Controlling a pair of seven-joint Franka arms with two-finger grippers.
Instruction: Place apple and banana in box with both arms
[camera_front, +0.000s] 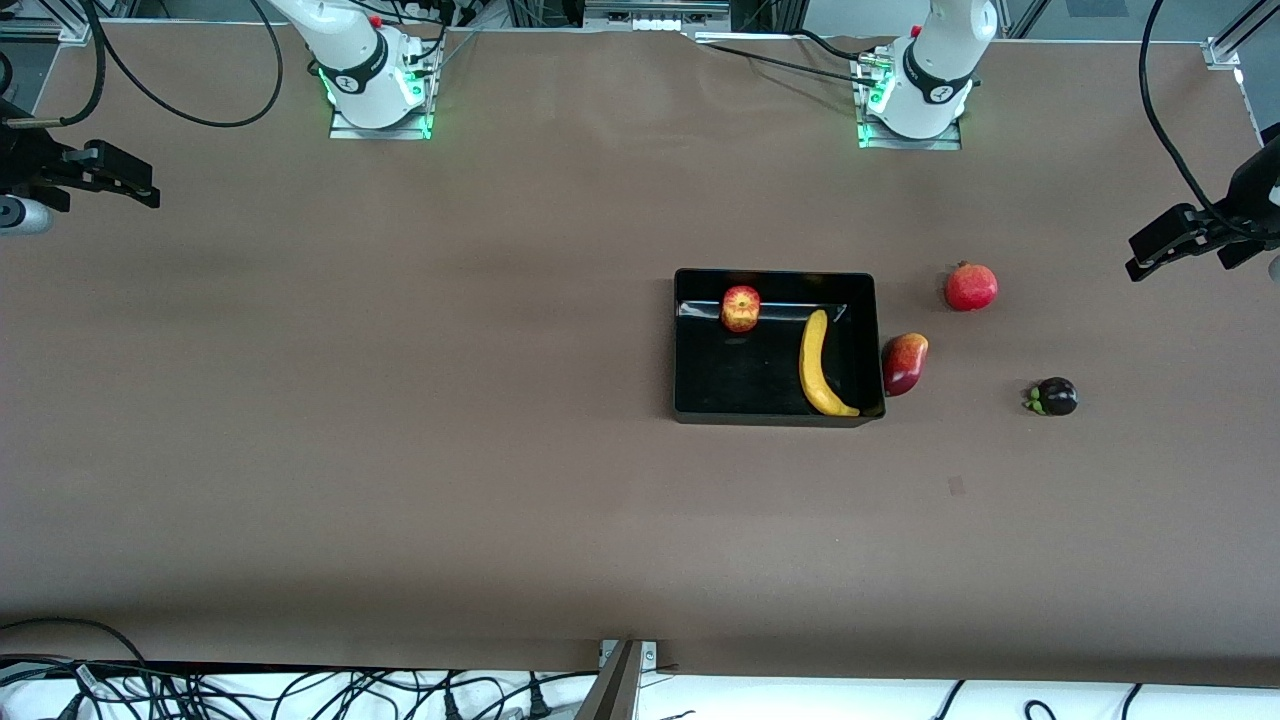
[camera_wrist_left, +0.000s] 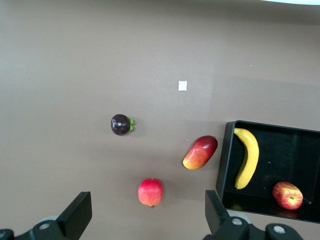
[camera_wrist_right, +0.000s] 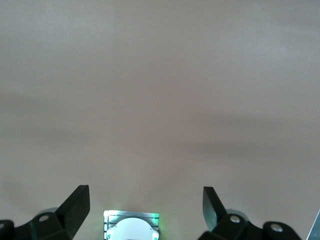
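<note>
The apple (camera_front: 740, 307) and the banana (camera_front: 820, 365) both lie in the black box (camera_front: 775, 273). The apple is by the wall nearest the robots' bases, and the banana lies along the wall toward the left arm's end. My left gripper (camera_front: 1160, 243) is open and empty, held high over the left arm's end of the table. Its wrist view shows its jaws (camera_wrist_left: 146, 215) spread wide, with the box (camera_wrist_left: 226, 155), banana (camera_wrist_left: 247, 157) and apple (camera_wrist_left: 287, 195) below. My right gripper (camera_front: 120, 178) is open and empty over the right arm's end, apart from everything; its jaws (camera_wrist_right: 144, 200) stand wide.
A red-yellow mango (camera_front: 904, 362) lies against the box's outer wall toward the left arm's end. A pomegranate (camera_front: 970, 286) and a dark mangosteen (camera_front: 1053, 397) lie farther toward that end. The right arm's base (camera_wrist_right: 131, 226) shows under the right gripper.
</note>
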